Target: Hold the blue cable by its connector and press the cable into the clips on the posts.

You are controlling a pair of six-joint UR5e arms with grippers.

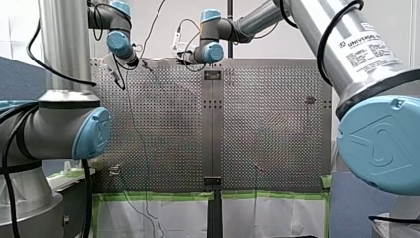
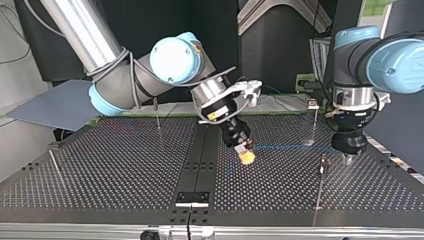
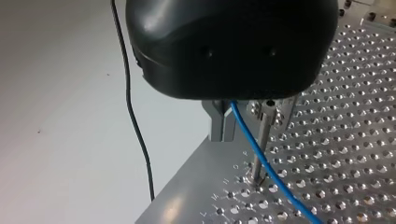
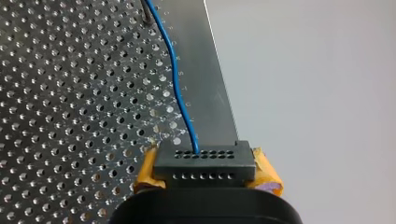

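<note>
Connector (image 4: 204, 163) is black and pinched between the yellow pads (image 4: 267, 173) of the right end effector (image 4: 205, 174). The blue cable (image 4: 175, 84) exits its top face and runs ahead over the perforated surface (image 4: 70, 116), along the plain outer margin of the board. In the left wrist view the cable comes out from under the left end effector (image 3: 223, 133), crosses a thin post (image 3: 261, 144) standing in the surface right beside it, and carries on across the holes. Can't tell whether the left end effector is clamped on the cable or spread. In the top view the right end effector sits low near the centre strip, with the left one well apart at the view's right.
</note>
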